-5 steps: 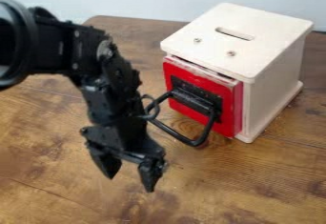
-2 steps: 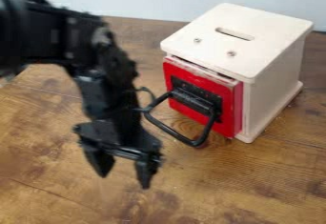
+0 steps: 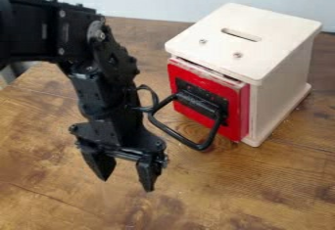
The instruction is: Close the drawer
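Observation:
The bright red drawer front [image 3: 206, 99] with its black centre panel sits in the cream-white box [image 3: 268, 72] on the wooden table. It stands out only slightly from the box face. Its large black wire loop handle [image 3: 183, 126] hangs forward and down to the left. My black gripper [image 3: 121, 174] points down at the table, left of and in front of the handle, apart from it. Its two fingers [image 3: 148, 177] are spread and hold nothing.
The box top has a slot [image 3: 241, 34] and two small holes. The wooden table [image 3: 262, 190] stretches around the box. My black arm [image 3: 59, 43] reaches in from the upper left.
My gripper has moved a little left, away from the handle. The drawer and handle have not visibly moved.

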Available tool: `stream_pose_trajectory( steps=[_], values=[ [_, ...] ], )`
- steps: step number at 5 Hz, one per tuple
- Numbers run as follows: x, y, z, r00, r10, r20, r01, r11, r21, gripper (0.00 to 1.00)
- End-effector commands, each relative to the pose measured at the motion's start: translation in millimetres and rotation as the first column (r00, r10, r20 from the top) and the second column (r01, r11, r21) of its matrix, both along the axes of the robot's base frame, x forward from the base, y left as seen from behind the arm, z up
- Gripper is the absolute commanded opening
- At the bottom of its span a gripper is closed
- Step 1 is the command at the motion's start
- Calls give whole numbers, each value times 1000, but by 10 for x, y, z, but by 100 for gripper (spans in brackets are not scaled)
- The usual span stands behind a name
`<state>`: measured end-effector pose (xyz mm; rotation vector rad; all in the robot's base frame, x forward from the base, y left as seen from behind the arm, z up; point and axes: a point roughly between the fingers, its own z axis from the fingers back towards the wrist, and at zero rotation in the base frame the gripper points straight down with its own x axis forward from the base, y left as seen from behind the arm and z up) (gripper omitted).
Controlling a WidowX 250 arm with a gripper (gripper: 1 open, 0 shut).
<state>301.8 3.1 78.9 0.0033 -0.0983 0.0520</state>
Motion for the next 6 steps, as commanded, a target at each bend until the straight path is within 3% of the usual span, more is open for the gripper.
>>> stream_pose_trajectory(
  steps=[1, 2, 3, 4, 6],
  values=[
    [154, 33, 74, 997, -9, 73, 8, 1000, 6, 100],
    [302, 65, -6, 998, -13, 64, 13, 1000, 5, 100],
    [409, 122, -45, 997, 28, 67, -28, 1000, 2, 100],
    [479, 182, -86, 995, 68, 68, -69, 998, 4, 100],
    [565, 228, -60, 998, 38, 59, -39, 999, 5, 100]
  ],
)
